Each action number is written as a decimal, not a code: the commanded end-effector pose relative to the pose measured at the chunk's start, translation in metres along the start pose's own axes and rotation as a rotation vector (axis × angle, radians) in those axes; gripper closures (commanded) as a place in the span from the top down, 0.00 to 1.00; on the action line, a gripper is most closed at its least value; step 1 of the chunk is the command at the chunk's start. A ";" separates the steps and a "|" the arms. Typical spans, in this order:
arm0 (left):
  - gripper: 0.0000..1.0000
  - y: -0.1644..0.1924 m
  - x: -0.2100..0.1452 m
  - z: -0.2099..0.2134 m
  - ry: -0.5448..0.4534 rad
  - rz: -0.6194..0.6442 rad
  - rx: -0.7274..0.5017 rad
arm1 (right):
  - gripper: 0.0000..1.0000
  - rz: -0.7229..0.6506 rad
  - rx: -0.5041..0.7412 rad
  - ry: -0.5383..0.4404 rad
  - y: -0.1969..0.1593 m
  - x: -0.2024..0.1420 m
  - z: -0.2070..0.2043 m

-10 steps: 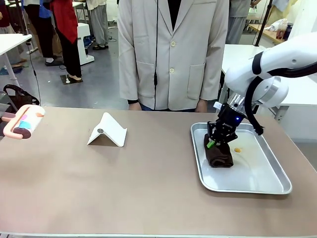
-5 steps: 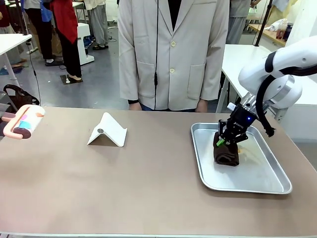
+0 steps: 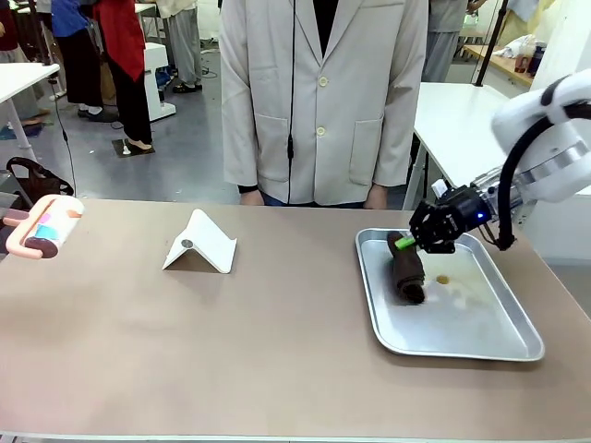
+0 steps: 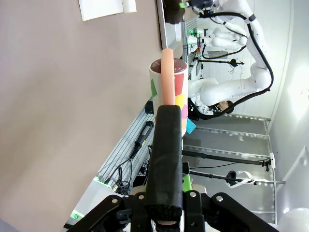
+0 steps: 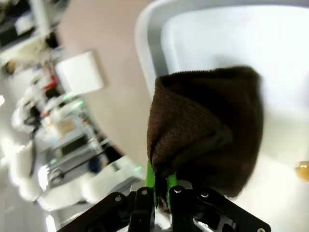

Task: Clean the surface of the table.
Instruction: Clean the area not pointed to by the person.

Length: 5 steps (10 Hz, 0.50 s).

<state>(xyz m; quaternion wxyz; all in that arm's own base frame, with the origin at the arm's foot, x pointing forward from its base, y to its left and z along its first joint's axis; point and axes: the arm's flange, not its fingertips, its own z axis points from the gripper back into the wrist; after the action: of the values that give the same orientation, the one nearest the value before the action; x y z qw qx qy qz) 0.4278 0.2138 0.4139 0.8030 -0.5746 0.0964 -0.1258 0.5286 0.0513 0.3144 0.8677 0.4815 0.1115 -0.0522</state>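
right tool point(image 3: 413, 243) is clamped on the upper fold of a brown cloth point(image 3: 408, 275), whose lower end seems to rest in the metal tray point(image 3: 462, 352) at the right of the tabletop point(image 3: 277, 341). a small amber spot point(image 3: 443, 279) lies on the tray floor just beside the cloth. left tool point(image 4: 166, 113) is pinched together on the pink handle of a mug, near the tabletop's left edge. a white folded stand point(image 3: 201, 242) sits toward the far edge, where a person point(image 3: 323, 101) stands. the tabletop looks stiff, flat, matte and too heavy to shift, so it needs no grip and likely takes firm wiping pressure. the cloth looks soft and limp, best pinched at a bunched fold, with loose fabric left to lie flat. the stand seems light and may slide if brushed.
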 end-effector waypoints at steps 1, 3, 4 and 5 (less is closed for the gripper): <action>0.22 -0.004 -0.001 0.000 -0.008 -0.012 -0.015 | 0.10 0.021 0.233 0.098 -0.008 -0.007 0.016; 0.22 -0.004 -0.001 0.000 -0.008 -0.012 -0.015 | 0.10 0.075 0.372 0.228 -0.007 -0.020 0.033; 0.22 -0.004 -0.001 0.000 -0.008 -0.012 -0.015 | 0.10 0.104 0.417 0.266 -0.006 -0.034 0.049; 0.22 -0.004 -0.001 0.000 -0.008 -0.012 -0.015 | 0.10 0.139 0.433 0.251 -0.007 -0.051 0.070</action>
<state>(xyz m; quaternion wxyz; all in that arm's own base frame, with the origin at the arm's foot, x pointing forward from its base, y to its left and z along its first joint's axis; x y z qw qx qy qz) 0.4280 0.2138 0.4141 0.8030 -0.5745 0.0963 -0.1259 0.4917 0.0047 0.3431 0.7325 0.6551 0.1835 0.0257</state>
